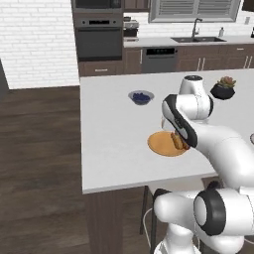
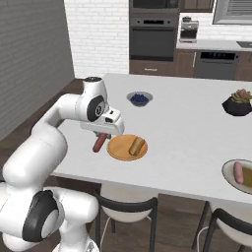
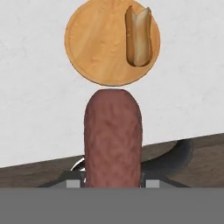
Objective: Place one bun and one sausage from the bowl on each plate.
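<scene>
The white stone-look counter [image 2: 187, 123] is smooth and faintly speckled. On it near the front edge lies the round, flat wood plate [image 2: 119, 149], orange-tan with visible grain, holding a split tan bun [image 2: 137, 145] at its right side. The grey plate [image 2: 227, 172] sits at the far right, carrying a pink sausage [image 2: 238, 172] next to a second bun [image 2: 248, 175]. The arm bends forward over the counter's left front, wrist down. The gripper [image 2: 102, 139] is clamped on a bumpy, reddish-brown, round-ended sausage [image 3: 113, 138], hanging just left of the wood plate, tilted.
</scene>
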